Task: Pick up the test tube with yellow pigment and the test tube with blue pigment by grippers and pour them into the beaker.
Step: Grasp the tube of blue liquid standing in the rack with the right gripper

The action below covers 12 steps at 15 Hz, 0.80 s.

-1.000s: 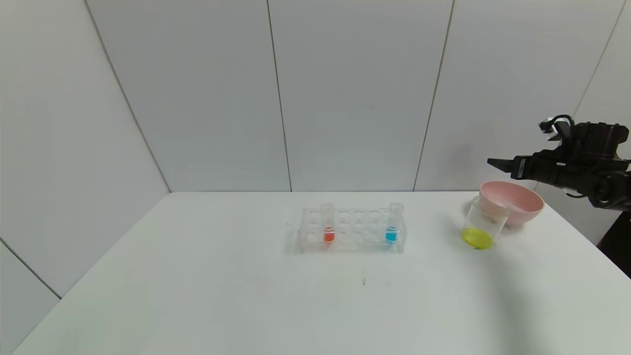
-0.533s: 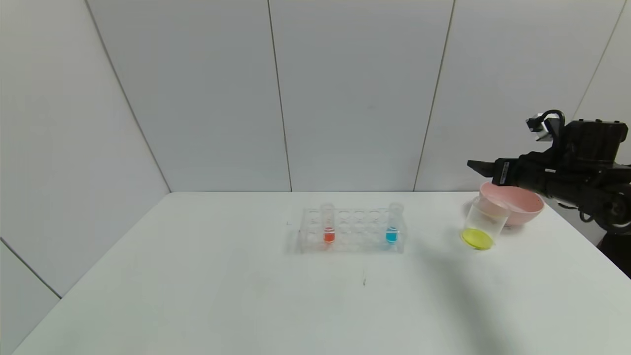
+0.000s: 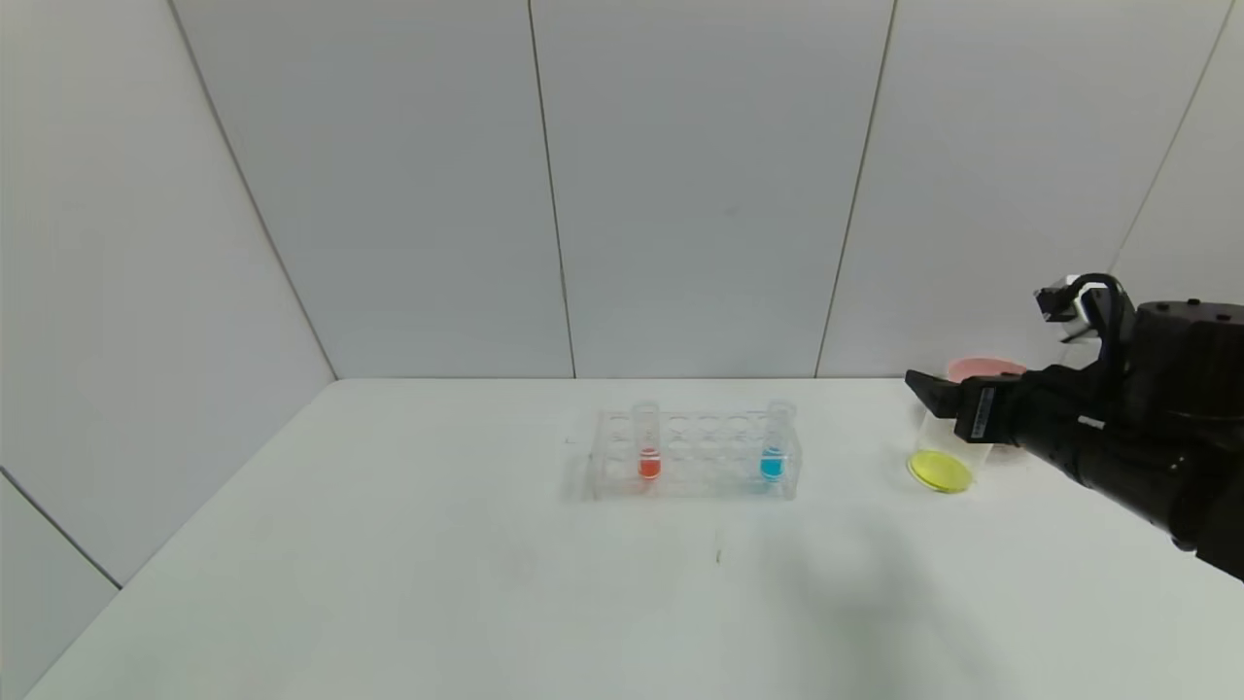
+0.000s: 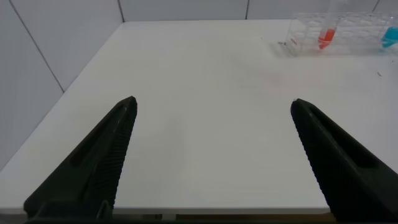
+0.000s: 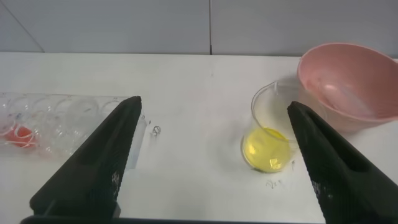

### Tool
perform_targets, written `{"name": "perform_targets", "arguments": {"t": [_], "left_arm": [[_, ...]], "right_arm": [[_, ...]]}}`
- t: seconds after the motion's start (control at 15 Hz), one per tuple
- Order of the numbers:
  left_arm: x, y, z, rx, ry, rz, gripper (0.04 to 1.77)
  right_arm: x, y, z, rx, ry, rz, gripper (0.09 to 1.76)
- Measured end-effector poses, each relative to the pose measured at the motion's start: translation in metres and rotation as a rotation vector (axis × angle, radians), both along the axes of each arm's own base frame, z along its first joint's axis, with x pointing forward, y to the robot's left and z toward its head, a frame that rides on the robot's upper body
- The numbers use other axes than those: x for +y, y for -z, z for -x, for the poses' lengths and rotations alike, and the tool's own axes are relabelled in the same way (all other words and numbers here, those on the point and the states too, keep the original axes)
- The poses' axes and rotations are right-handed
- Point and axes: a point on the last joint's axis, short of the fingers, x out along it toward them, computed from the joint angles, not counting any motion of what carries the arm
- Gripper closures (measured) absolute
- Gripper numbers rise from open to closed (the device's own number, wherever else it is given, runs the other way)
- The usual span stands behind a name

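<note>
Right gripper [image 3: 933, 392] hovering above the table [image 3: 389, 583] at the right side, just in front of the beaker [image 3: 948, 452], fingers spread wide and holding nothing, as the right wrist view [image 5: 211, 134] confirms. Beaker standing upright on the table with a layer of yellow liquid in its bottom, touching or just beside the pink bowl [image 3: 977, 368] behind it; in the right wrist view the beaker [image 5: 270, 137] sits next to the pink bowl [image 5: 348, 81], inside which a clear empty tube seems to lie, though hard to make out. Clear tube rack [image 3: 695, 455] at the table's middle, well apart from the beaker to the left. Test tube with blue pigment [image 3: 775, 442] upright in the rack's right end; red-orange tube [image 3: 647, 442] upright toward its left end. Test tube with yellow pigment not identifiable with certainty. Left gripper [image 4: 211, 106] low over the near left of the table, fingers wide apart, empty, rack far off.
</note>
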Motion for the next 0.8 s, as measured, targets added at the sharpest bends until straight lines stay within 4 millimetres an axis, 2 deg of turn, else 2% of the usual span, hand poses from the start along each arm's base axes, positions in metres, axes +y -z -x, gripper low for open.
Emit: {"name": "perform_targets", "arguments": {"t": [0.2,0.47,0.6,0.8], "left_arm": [[0.000,0.000,0.000,0.000,-0.001,0.000,0.05],[0.000,0.000,0.000,0.000,0.000,0.000,0.05],[0.000,0.000,0.000,0.000,0.000,0.000,0.05],[0.000,0.000,0.000,0.000,0.000,0.000,0.05]], "right_arm": [[0.029,0.012,0.024,-0.010,-0.021,0.012,0.16],[0.079,0.024,0.051,0.007,-0.052,0.005,0.15],[0.100,0.030,0.056,0.012,-0.066,0.005,0.15],[0.122,0.043,0.051,0.012,-0.089,0.006,0.15]]}}
